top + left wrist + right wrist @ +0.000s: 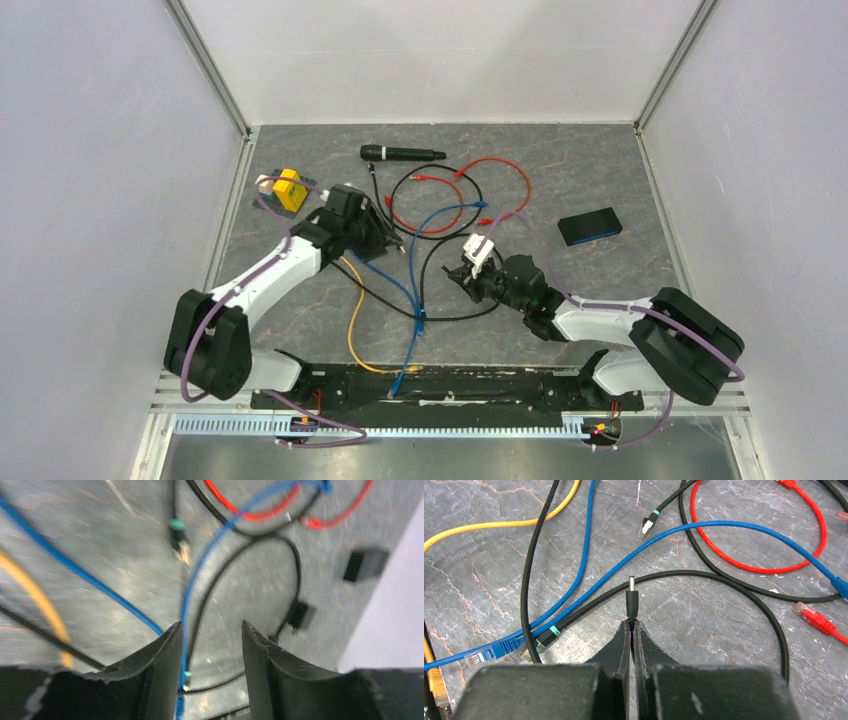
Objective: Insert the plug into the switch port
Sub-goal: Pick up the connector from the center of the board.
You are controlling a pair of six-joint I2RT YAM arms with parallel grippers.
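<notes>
Two claws: right claw [631,624] pinches small black metal-tipped plug [632,600], left claw [210,630] spread empty; aligning plug to switch port seems next.

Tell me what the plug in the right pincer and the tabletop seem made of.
The plug: matte black sleeve, likely moulded plastic or rubber; its bare silvery tip glints, probably metal. The tabletop: grey with pale veins like marble, slight sheen; stone or printed laminate, cannot tell which.

Matt, veined tabletop [724,615]; apparently metal-tipped plug [632,596].
</notes>
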